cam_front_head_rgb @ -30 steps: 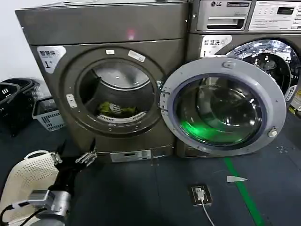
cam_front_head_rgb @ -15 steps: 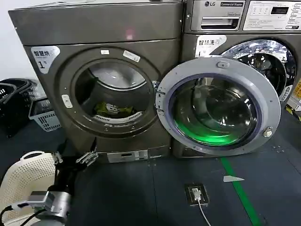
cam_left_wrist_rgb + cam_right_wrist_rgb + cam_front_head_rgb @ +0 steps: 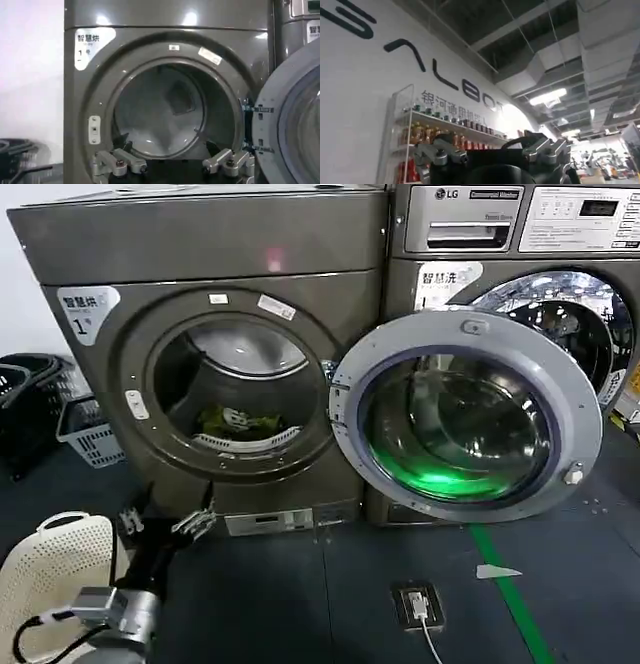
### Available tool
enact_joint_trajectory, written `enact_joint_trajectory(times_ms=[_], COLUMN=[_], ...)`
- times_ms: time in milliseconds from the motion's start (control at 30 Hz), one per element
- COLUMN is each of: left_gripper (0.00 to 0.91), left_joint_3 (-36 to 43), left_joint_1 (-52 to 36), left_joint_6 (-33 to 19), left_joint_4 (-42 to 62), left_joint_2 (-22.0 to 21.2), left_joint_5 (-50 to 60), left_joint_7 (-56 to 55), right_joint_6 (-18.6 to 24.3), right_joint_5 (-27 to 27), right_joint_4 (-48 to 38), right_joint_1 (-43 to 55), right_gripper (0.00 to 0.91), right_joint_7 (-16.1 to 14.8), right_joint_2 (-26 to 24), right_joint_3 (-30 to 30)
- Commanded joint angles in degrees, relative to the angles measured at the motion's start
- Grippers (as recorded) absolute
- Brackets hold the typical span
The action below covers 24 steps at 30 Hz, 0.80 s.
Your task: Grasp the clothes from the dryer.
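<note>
Clothes: small crumpled yellow-green fabric piece [image 3: 237, 422] with white and dark print, lying crosswise on the drum floor of the bronze-grey dryer [image 3: 200, 264].
Left gripper [image 3: 167, 521]: spread open, empty, below the porthole.
Right gripper [image 3: 492, 152]: spread open, empty.

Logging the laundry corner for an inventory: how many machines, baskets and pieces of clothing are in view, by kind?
Machines: 2, the dryer and a silver LG machine
Baskets: 3, black, grey, white
Clothes: 1
Total: 6

The dryer [image 3: 200, 304] has a smooth, semi-gloss bronze-grey metal body; its door [image 3: 465, 414] is glossy glass in matt grey plastic; the clothes [image 3: 235, 422] look like soft cloth.
</note>
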Motion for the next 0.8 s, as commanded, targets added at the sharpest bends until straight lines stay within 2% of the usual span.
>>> enact_joint_trajectory(times_ms=[33,800], left_gripper=[0.907,0.907], left_joint_3=[-0.01,-0.25], left_joint_1=[0.09,0.69], left_joint_6=[0.03,-0.13], left_joint_4=[-0.14,-1.10], left_joint_2=[0.11,0.21], left_joint_5=[0.01,-0.03], left_joint_7=[0.01,0.28], right_joint_6=[0.03,-0.40], right_joint_5=[1.15,0.85], right_joint_4=[0.17,0.32], right_joint_1=[-0.15,-0.58], right_gripper=[0.907,0.907], right_joint_7=[0.06,1.17], right_joint_2=[0.07,-0.08], right_joint_3=[0.21,0.83])
